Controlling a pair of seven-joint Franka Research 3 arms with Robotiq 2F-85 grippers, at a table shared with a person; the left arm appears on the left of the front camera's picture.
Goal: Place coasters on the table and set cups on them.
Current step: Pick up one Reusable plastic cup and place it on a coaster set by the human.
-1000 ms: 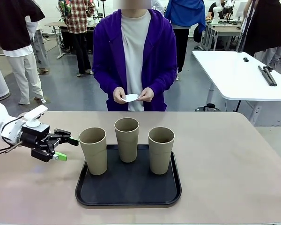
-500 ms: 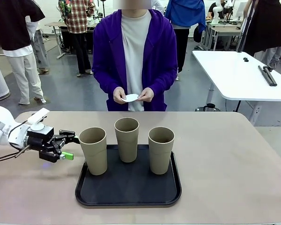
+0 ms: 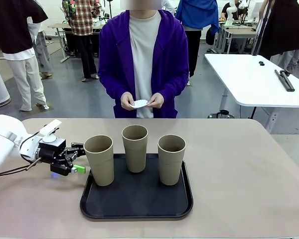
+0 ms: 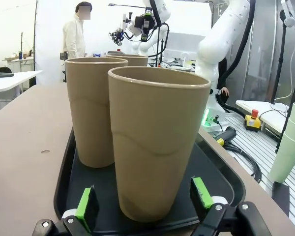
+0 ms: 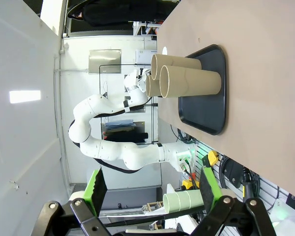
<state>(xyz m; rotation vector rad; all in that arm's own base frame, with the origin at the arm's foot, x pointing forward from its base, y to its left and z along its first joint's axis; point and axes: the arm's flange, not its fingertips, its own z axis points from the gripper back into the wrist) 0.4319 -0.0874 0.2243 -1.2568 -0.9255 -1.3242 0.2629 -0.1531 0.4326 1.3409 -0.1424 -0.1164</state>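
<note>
Three tan cups stand on a black tray (image 3: 137, 215) on the beige table (image 3: 239, 169): left cup (image 3: 99, 159), middle cup (image 3: 135, 148), right cup (image 3: 171, 158). My left gripper (image 3: 81, 158) is open and level at the left cup's left side, both fingers outside it and just short of it. In the left wrist view that cup (image 4: 157, 142) lines up between the green pads (image 4: 86, 202), apart from both. Across the table, a person holds a white coaster (image 3: 138, 103) in both hands. My right gripper (image 5: 152, 187) hangs open and empty, far from the cups (image 5: 191, 81).
A white table (image 3: 254, 79) stands at the back right, off the work table. Bare tabletop lies right and left of the tray. A stack of pale green cups (image 4: 290, 142) stands beside the table on the robot's side. Other people stand farther back.
My left gripper has moved right along the table up to the left cup, staying open. The cups, the tray and the person's hands have not moved.
</note>
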